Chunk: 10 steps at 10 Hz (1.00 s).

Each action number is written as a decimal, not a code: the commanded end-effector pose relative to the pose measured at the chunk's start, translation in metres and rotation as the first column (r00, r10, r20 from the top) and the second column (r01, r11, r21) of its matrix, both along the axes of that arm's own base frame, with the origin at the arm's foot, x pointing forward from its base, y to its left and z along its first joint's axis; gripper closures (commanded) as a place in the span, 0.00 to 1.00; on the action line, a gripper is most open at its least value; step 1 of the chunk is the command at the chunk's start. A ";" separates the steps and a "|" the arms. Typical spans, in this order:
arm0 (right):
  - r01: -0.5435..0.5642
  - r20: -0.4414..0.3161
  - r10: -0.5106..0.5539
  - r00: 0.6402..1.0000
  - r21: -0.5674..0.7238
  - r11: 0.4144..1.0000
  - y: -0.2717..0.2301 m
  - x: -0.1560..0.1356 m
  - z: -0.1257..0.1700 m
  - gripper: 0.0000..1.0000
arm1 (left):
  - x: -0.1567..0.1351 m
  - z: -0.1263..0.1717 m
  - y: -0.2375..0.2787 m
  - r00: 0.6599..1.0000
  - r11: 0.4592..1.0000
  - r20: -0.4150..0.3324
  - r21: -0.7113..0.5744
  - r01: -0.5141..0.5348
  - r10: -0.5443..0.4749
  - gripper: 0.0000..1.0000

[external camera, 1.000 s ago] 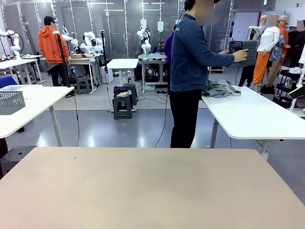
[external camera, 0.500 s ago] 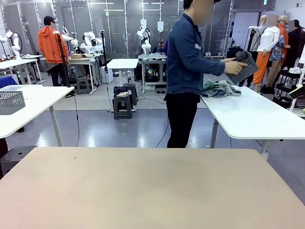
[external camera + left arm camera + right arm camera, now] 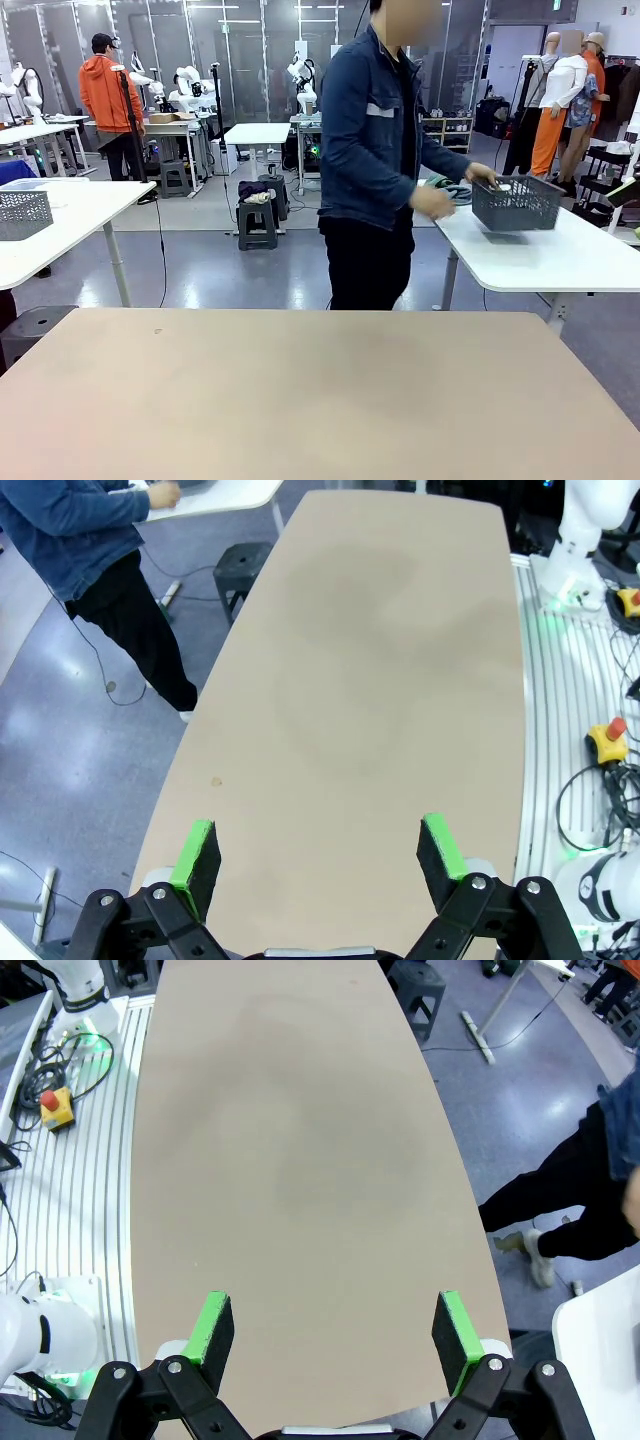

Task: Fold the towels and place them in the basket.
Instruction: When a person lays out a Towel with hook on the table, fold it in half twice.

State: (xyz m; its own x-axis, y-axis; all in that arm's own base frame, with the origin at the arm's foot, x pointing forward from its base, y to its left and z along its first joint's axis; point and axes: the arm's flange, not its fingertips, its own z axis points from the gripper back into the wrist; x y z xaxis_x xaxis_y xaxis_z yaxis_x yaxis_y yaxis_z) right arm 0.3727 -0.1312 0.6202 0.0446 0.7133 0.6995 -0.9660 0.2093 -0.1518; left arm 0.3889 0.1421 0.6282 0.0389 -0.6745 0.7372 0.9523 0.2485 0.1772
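Observation:
Beyond my table a person in a denim jacket (image 3: 372,130) stands with one hand on the dark grey basket (image 3: 517,203), which rests on a white side table (image 3: 540,255) at the right. A crumpled heap of towels (image 3: 452,190), greenish and grey, lies just behind the person's hands and is mostly hidden. My left gripper (image 3: 318,850) hangs open above the bare tan table (image 3: 400,660), nothing between its green pads. My right gripper (image 3: 332,1328) is open too, over the same tan table (image 3: 290,1160).
The tan table (image 3: 320,400) spans the whole foreground. A second grey basket (image 3: 22,213) sits on a white table at the left. Another person in an orange top (image 3: 108,95) stands far back. Emergency-stop buttons (image 3: 607,740) (image 3: 55,1108) lie beside the table's robot side.
The person has brought the basket down from chest height onto the white table. Neither gripper has moved.

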 end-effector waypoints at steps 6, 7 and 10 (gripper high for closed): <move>-0.001 0.008 0.001 1.000 0.006 1.000 0.000 0.001 0.001 0.00 | 0.001 -0.002 0.003 1.000 0.997 0.003 0.076 0.028 -0.028 0.00; -0.001 0.008 0.001 1.000 0.006 1.000 0.000 0.001 0.001 0.00 | 0.002 -0.001 0.001 1.000 0.996 0.002 0.086 0.016 -0.016 0.00; -0.001 0.008 0.001 1.000 0.006 1.000 0.000 0.001 0.001 0.00 | -0.001 -0.002 0.001 1.000 0.999 -0.007 0.052 0.014 -0.013 0.00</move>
State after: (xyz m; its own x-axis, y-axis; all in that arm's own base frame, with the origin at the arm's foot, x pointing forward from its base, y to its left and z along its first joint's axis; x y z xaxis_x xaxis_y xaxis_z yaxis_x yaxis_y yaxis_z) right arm 0.3727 -0.1312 0.6202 0.0446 0.7133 0.6994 -0.9660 0.2092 -0.1518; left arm 0.3884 0.1424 0.6257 0.0353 -0.7167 0.6965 0.9565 0.2261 0.1842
